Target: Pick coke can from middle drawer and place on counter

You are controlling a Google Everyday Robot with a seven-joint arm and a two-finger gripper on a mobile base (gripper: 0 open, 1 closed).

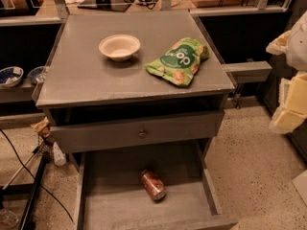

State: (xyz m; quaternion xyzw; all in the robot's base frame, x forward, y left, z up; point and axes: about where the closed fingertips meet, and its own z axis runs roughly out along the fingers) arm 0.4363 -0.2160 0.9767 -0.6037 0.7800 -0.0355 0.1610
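The coke can (153, 185), red with a silver end, lies on its side on the floor of the middle drawer (112, 202), which is pulled out at the bottom of the view. Above it spreads the grey counter (91, 78). My gripper (290, 80), pale white and yellowish, hangs at the far right edge of the view. It is level with the counter's right side, off to the side of the cabinet and well away from the can. Nothing shows in its grasp.
On the counter stand a white bowl (119, 47) and a green snack bag (178, 60). The drawer front with a round knob (142, 133) sits above the open drawer. Bowls on a low shelf (10, 75) and black cables are at the left; a wooden desk is behind.
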